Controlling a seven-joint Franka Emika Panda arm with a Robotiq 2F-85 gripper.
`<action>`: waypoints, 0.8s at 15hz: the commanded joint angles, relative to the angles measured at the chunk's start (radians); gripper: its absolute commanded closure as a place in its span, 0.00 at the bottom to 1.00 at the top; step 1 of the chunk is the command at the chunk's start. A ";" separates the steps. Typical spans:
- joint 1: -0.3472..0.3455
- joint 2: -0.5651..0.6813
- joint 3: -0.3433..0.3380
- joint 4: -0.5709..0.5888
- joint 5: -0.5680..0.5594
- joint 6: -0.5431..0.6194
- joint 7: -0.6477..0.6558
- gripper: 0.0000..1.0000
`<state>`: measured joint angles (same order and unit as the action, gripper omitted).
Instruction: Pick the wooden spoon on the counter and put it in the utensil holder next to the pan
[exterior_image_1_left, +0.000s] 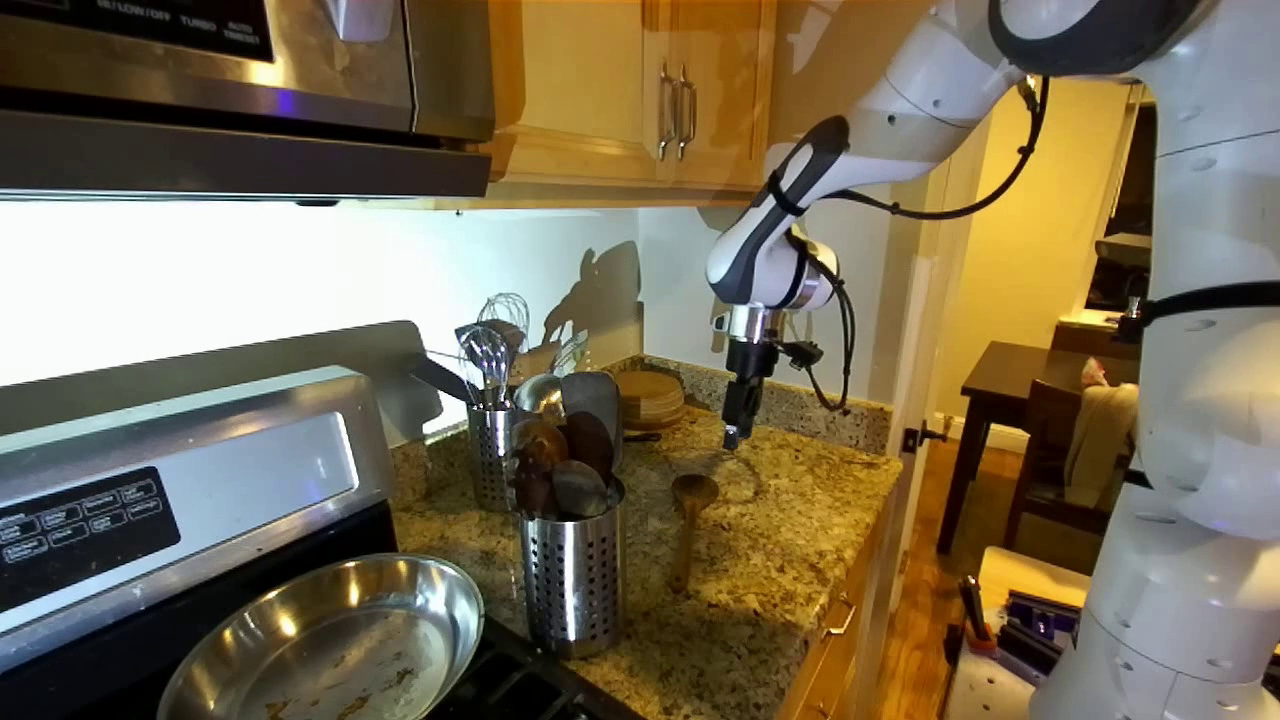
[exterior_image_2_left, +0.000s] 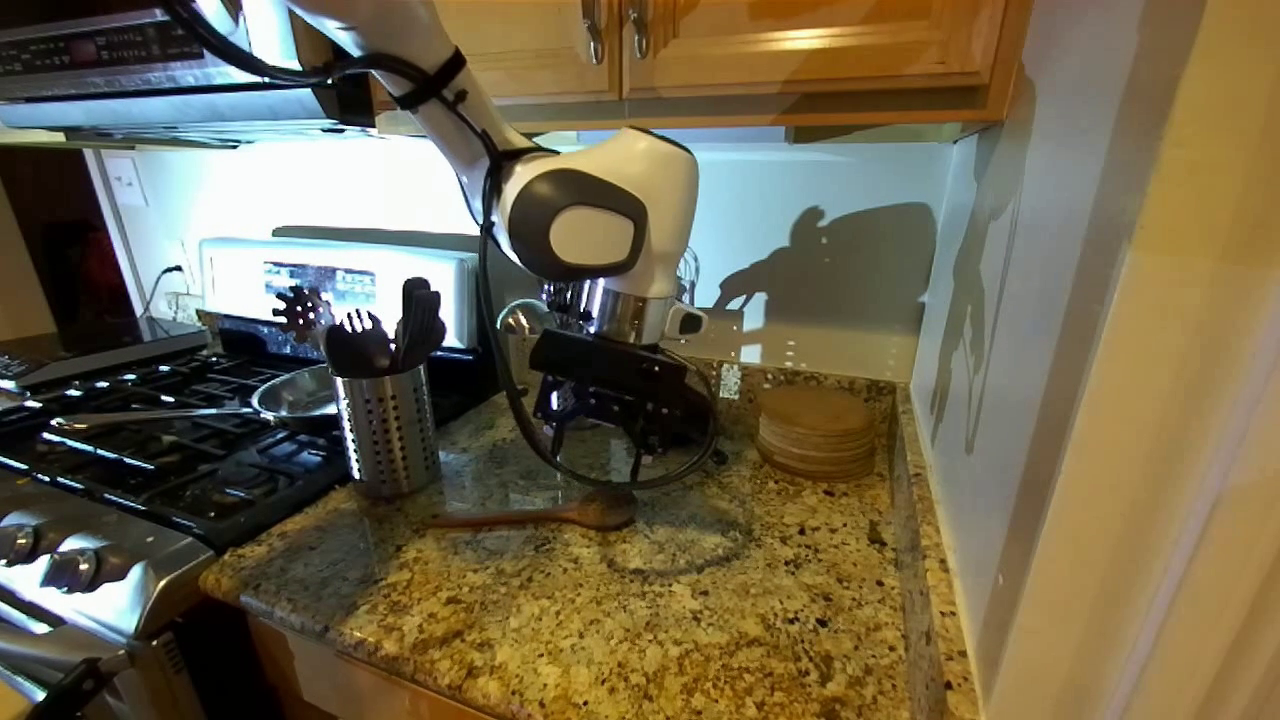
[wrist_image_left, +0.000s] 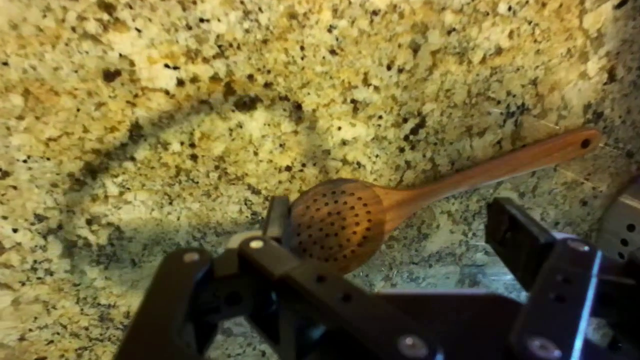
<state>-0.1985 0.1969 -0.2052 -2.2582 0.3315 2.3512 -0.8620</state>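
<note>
The wooden spoon (exterior_image_1_left: 687, 530) lies on the granite counter (exterior_image_1_left: 800, 520). In an exterior view its handle (exterior_image_2_left: 500, 518) points toward the stove. The wrist view shows its round bowl (wrist_image_left: 340, 220) full of small holes. My gripper (exterior_image_1_left: 735, 437) is open and empty, pointing down above the counter near the bowl. In the wrist view the bowl shows between the fingers (wrist_image_left: 392, 217), close to the left one. The utensil holder (exterior_image_1_left: 575, 585), a perforated steel canister holding dark and brown utensils, stands beside the pan (exterior_image_1_left: 345, 650). It also shows in an exterior view (exterior_image_2_left: 388, 430).
A second perforated canister (exterior_image_1_left: 490, 455) with whisks stands behind the holder. A stack of round wooden boards (exterior_image_2_left: 815, 430) sits in the back corner. The stove (exterior_image_2_left: 200, 440) adjoins the counter. Cabinets (exterior_image_1_left: 590, 90) hang above. A cable loop (exterior_image_2_left: 600, 480) hangs around the gripper.
</note>
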 joint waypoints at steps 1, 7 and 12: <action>-0.057 0.043 0.043 0.013 0.054 0.042 -0.057 0.00; -0.114 0.141 0.102 0.085 0.162 0.044 -0.137 0.00; -0.140 0.219 0.130 0.165 0.151 0.033 -0.146 0.00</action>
<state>-0.3010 0.3701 -0.1052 -2.1434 0.4719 2.3871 -0.9794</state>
